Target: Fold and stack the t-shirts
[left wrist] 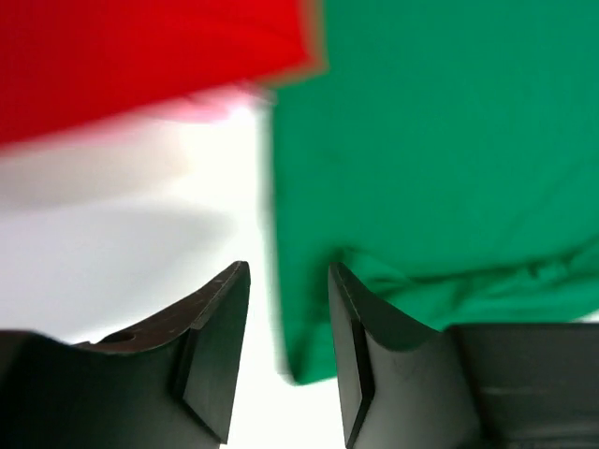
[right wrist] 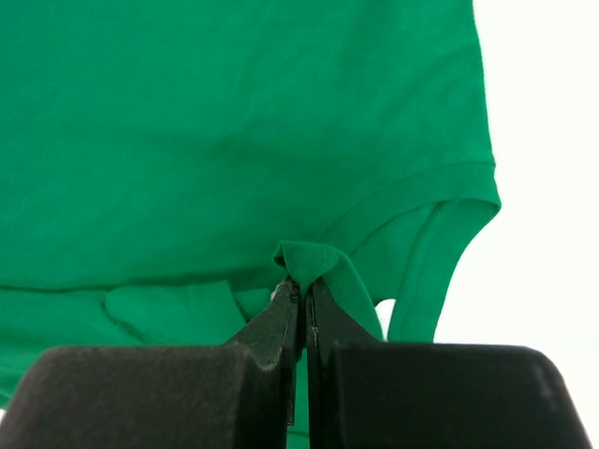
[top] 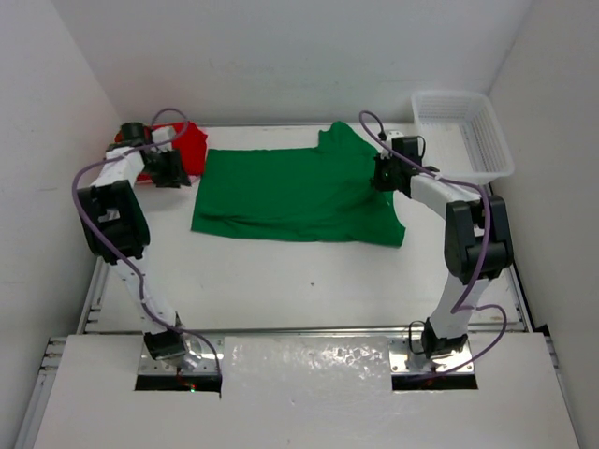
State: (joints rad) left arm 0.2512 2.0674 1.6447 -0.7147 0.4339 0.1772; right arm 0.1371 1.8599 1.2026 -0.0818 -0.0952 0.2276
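Folding green shirt (top: 299, 192) — R gripper (right wrist: 301, 285) pinched a tuck, L gripper (left wrist: 288, 271) spread astride its edge; next, I reckoned, L needed to clamp.

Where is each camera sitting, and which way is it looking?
Top external: high behind the robot, looking down at the table; shows the left arm, right arm, green t-shirt, red t-shirt and basket.
Left wrist: on the left arm, looking past the open left gripper at the green t-shirt's edge and the red t-shirt.
Right wrist: on the right arm, looking past the right gripper, shut on a green fold.
Shared: all three show the green t-shirt.
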